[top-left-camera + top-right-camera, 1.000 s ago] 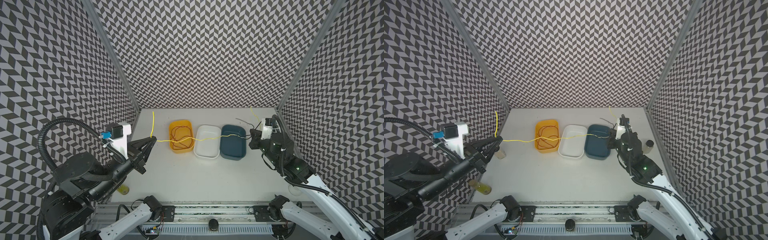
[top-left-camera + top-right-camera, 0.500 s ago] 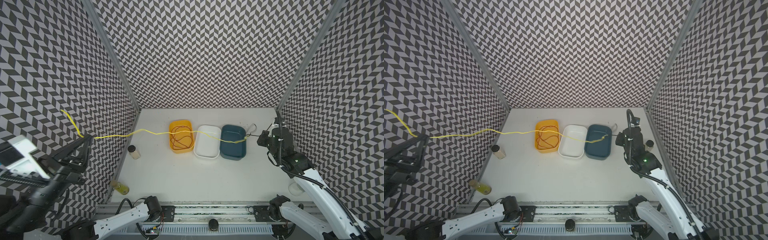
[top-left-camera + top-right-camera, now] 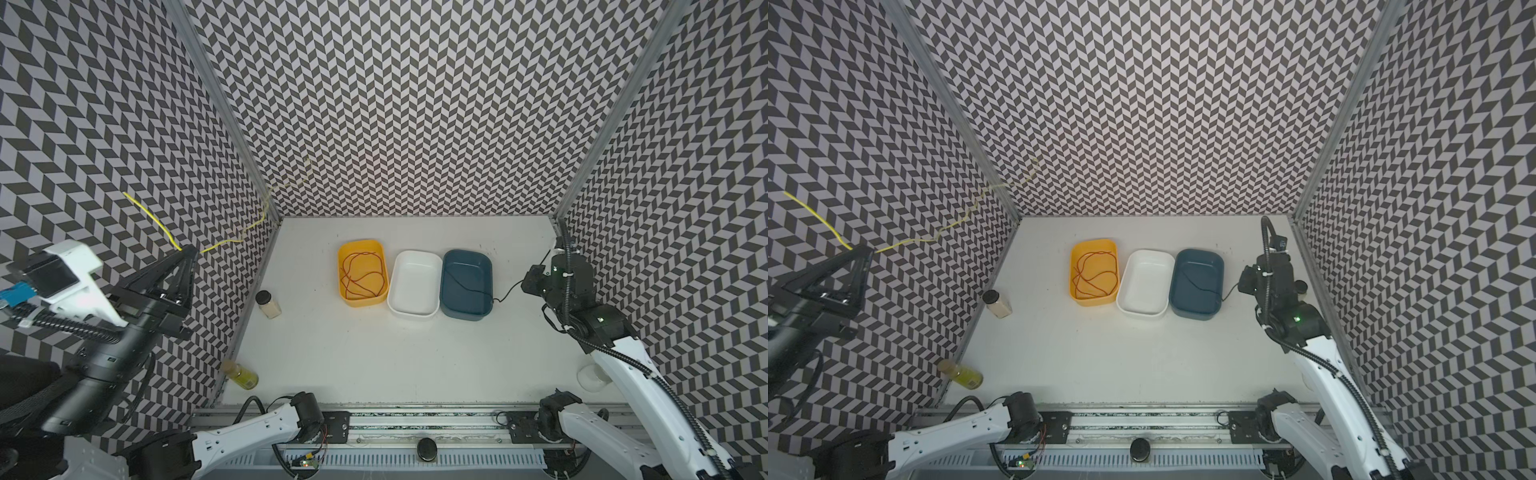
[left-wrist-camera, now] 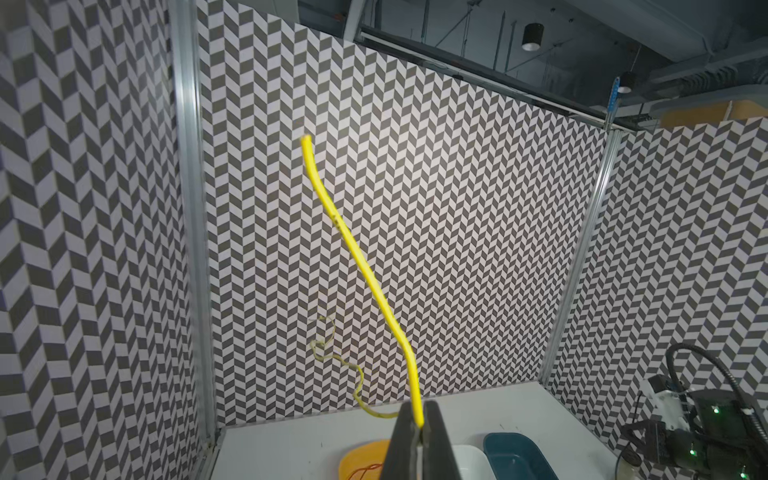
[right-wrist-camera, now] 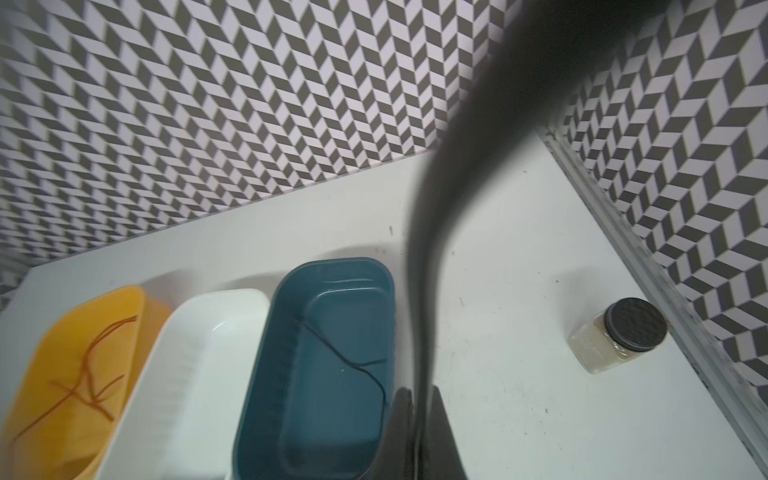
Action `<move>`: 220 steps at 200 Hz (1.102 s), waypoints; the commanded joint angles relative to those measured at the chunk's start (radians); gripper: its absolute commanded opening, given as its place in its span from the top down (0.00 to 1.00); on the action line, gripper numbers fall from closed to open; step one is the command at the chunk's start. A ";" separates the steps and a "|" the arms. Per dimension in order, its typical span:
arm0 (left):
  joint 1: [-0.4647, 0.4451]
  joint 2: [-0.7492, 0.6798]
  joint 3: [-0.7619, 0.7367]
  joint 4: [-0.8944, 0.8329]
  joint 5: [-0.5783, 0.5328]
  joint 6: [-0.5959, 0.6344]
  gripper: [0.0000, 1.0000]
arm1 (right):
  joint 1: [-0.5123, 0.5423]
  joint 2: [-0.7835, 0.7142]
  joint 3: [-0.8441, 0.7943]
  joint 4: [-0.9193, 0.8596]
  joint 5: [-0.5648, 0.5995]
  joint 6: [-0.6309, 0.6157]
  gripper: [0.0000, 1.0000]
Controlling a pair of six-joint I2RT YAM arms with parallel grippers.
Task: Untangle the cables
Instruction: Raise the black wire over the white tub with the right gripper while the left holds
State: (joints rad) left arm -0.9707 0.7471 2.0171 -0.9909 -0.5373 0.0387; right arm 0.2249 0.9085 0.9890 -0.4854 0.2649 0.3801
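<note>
While left hand (image 3: 189, 248) clamps yellow cable (image 4: 358, 257) high and far left of white tub (image 3: 415, 286), slack trailing toward it in midair, right hand (image 3: 524, 284), nearer on its right, clamps black cable (image 5: 328, 345) running into adjoining blue tub (image 3: 461, 308).

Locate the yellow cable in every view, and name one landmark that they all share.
In a top view: the yellow cable shows far left, in front of the left wall.
In a top view: the same cable, at the left edge.
Left wrist: mid-picture, rising from the shut left end effector.
Right wrist: not in it.
Shared landmark: the yellow tub.
</note>
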 commanded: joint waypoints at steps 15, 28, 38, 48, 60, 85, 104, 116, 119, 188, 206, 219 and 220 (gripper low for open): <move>-0.005 0.045 -0.056 0.001 0.039 -0.027 1.00 | 0.048 0.000 0.161 -0.001 -0.249 -0.027 1.00; -0.005 0.042 -0.083 0.002 0.032 -0.025 1.00 | 0.077 0.034 0.219 -0.020 -0.323 -0.032 1.00; -0.005 0.036 -0.102 0.001 0.015 -0.028 1.00 | 0.123 0.060 0.274 -0.042 -0.317 -0.058 1.00; -0.004 0.027 -0.126 0.003 0.010 -0.029 1.00 | 0.186 0.086 0.331 -0.059 -0.290 -0.099 1.00; -0.004 0.020 -0.148 0.001 0.008 -0.031 1.00 | 0.234 0.130 0.404 -0.072 -0.283 -0.130 1.00; -0.004 0.018 -0.155 -0.024 -0.002 -0.033 1.00 | 0.277 0.235 0.585 -0.116 -0.319 -0.153 1.00; -0.004 0.017 -0.143 -0.035 0.010 -0.027 1.00 | 0.321 0.317 0.740 -0.161 -0.310 -0.189 1.00; -0.004 0.021 -0.127 -0.045 0.017 -0.027 1.00 | 0.342 0.364 0.822 -0.178 -0.308 -0.206 1.00; -0.003 0.021 -0.124 -0.048 0.017 -0.025 1.00 | 0.348 0.374 0.841 -0.182 -0.303 -0.211 1.00; 0.015 0.040 -0.084 -0.088 0.067 -0.021 1.00 | 0.443 0.534 0.978 -0.191 -0.231 -0.306 1.00; 0.024 0.039 -0.071 -0.084 0.085 -0.021 1.00 | 0.447 0.555 0.953 -0.160 -0.236 -0.323 1.00; 0.032 0.041 -0.058 -0.087 0.107 -0.024 1.00 | 0.448 0.571 0.926 -0.133 -0.218 -0.342 1.00; 0.034 0.040 -0.057 -0.088 0.109 -0.024 1.00 | 0.447 0.572 0.924 -0.131 -0.217 -0.344 1.00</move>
State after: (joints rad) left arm -0.9546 0.7792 1.9274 -1.0622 -0.4725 0.0208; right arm 0.6659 1.4574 1.9446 -0.6743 0.0170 0.0959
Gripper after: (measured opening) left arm 0.048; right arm 0.048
